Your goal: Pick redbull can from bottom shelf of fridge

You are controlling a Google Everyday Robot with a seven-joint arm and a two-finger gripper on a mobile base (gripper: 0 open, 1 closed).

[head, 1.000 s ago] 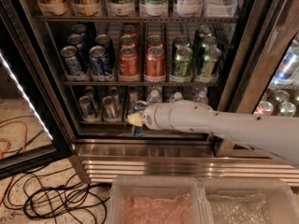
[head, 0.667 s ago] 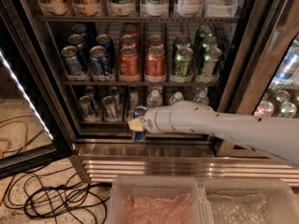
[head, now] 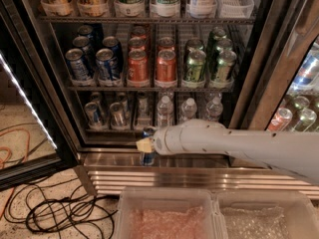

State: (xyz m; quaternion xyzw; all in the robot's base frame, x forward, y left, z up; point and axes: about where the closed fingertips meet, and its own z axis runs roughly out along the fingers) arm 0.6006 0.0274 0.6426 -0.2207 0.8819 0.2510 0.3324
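Yellowish jaws of the gripper [head: 145, 145] clamp the redbull can [head: 147, 158]. We see it upright, just outside the bottom shelf [head: 107, 130], over the fridge [head: 50, 83] ribbed steel base [head: 189, 177]. Black cables [head: 60, 214] lie on speckled floor [head: 17, 121] at left.

The gripper [head: 145, 146] now sits lower and farther out than a second ago, its yellowish fingers [head: 143, 144] closed on the redbull can [head: 147, 157]. The can comes out with it. It no longer stands in its lane on the bottom shelf [head: 112, 129], which now lies behind and above the gripper. The can now hangs in front of the steel base [head: 109, 159], reaching just below the gripper.
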